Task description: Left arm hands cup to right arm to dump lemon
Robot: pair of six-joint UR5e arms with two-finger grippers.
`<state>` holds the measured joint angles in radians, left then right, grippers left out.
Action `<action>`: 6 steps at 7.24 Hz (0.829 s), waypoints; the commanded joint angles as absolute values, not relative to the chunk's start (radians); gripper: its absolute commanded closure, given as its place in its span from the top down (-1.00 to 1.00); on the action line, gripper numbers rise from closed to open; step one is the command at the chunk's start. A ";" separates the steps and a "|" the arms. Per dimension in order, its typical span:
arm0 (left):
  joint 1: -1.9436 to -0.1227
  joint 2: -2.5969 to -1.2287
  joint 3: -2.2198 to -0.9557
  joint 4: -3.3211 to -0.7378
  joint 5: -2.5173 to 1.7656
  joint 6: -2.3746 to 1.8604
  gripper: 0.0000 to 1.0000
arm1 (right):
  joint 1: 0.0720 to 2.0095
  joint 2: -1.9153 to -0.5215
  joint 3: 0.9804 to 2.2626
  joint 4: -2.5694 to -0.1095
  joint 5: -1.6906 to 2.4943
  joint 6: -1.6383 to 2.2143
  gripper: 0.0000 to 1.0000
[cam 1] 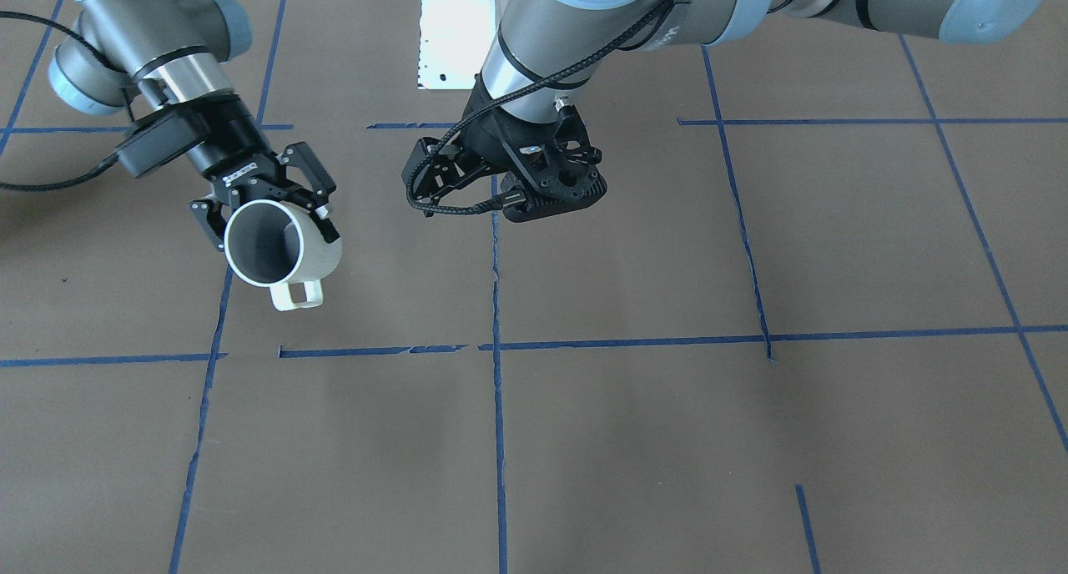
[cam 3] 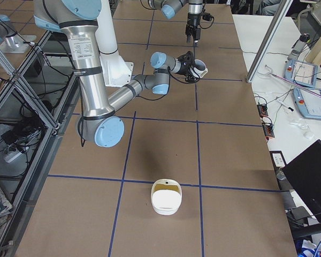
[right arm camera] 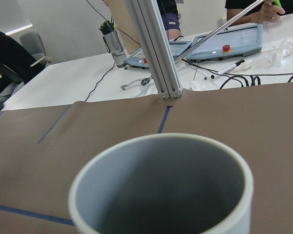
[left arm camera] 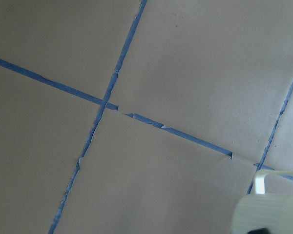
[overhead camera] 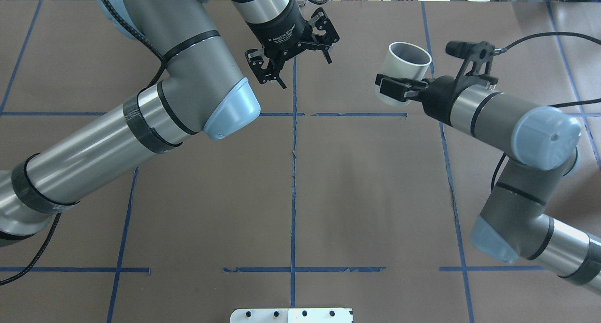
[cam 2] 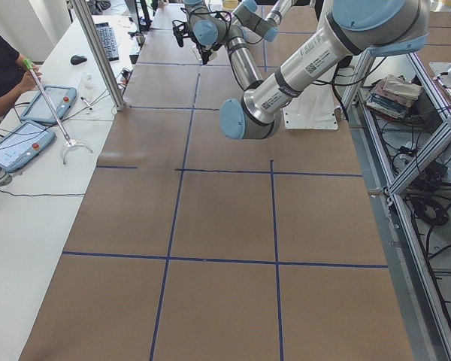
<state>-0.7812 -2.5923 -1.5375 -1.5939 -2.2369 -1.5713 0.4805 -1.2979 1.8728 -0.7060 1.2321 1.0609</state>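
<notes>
My right fingers [cam 1: 269, 215] are clenched across the round wall of the cup [cam 1: 317, 257], holding it in the air above the surface [cam 1: 667, 432]. It is tipped so its mouth faces away from me, with the handle hanging underneath. My left fingers [overhead camera: 304, 72] are spread wide and grasp nothing, hovering apart from the cup, so I judge the hand-over still to come. I cannot find the lemon. The grey inside looks bare, though my right wrist view hides the bottom. With the cup tilted like this, a lemon still inside could slide out in the wrong spot. My grip is on a smooth curved wall, so turning the cup further could make it twist or slip between the pads. The low handle could catch the surface if I drop too far. A white container [cam 3: 166, 198] with something yellowish inside sits well apart; I cannot tell what it is.
</notes>
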 commanded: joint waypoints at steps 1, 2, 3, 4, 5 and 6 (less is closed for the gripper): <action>-0.779 -2.605 -1.543 -1.585 -2.237 -1.577 1.00 | 0.300 -1.215 1.873 -0.848 0.966 1.017 -0.14; -0.779 -2.606 -1.552 -1.530 -2.237 -1.577 1.00 | 0.260 -1.198 1.870 -0.885 0.898 0.991 -0.15; -0.773 -2.605 -1.558 -1.507 -2.235 -1.577 1.00 | 0.244 -1.177 1.867 -0.891 0.872 0.948 -0.14; -0.758 -2.599 -1.575 -1.496 -2.233 -1.577 0.95 | 0.242 -1.177 1.861 -0.891 0.865 0.940 -0.14; -0.747 -2.597 -1.607 -1.444 -2.227 -1.574 0.93 | 0.242 -1.174 1.859 -0.891 0.864 0.931 -0.14; -0.727 -2.596 -1.620 -1.434 -2.226 -1.566 0.87 | 0.242 -1.163 1.859 -0.890 0.862 0.908 -0.14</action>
